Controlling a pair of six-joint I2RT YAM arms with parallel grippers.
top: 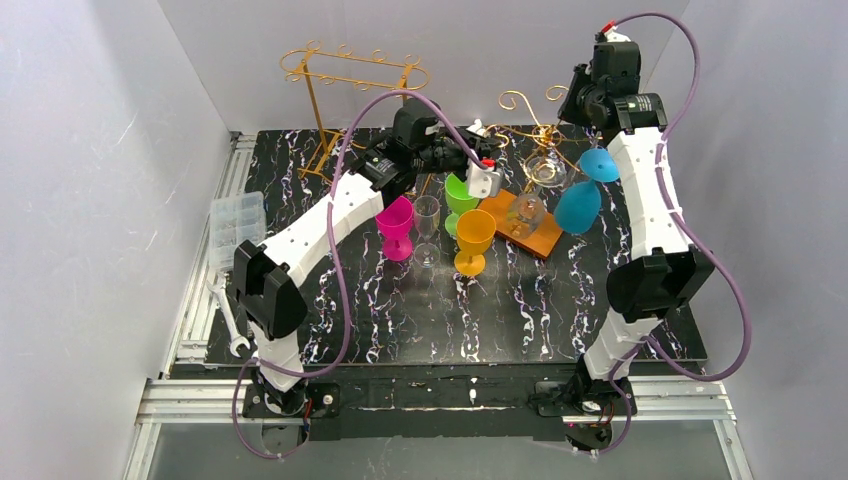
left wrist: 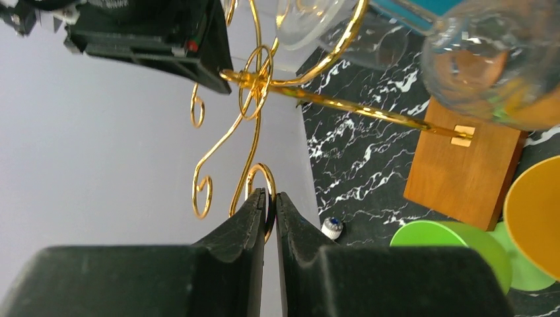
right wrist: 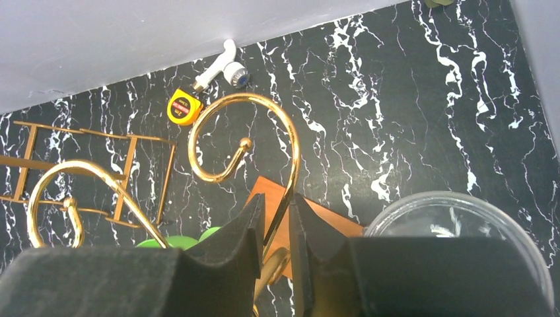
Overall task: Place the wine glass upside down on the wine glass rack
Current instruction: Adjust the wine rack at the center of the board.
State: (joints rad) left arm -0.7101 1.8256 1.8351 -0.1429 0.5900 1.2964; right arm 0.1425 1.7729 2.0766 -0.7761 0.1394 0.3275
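Black tabletop (top: 500,310), streaked with white marble veins! Gold wine glass rack (top: 527,103) on a brown wooden base (top: 545,240). There's a magenta goblet (top: 396,225), green goblet (top: 460,192), orange-yellow goblet (top: 474,238), blue goblet (top: 578,208), clear wine glass (top: 427,225), and a yellow tape measure (right wrist: 183,107).

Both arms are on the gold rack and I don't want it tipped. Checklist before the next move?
1. Left gripper shut on a scroll of the wine glass rack: ok.
2. Right gripper clamped on the rack's curl: not ok. Its fingers straddle the wire with a gap showing.
3. Wooden base flat on the table: ok.
4. Room around the base: not ok. The orange glass and green glass stand right beside it.
5. Blue glass seated securely on the rack: cannot tell.
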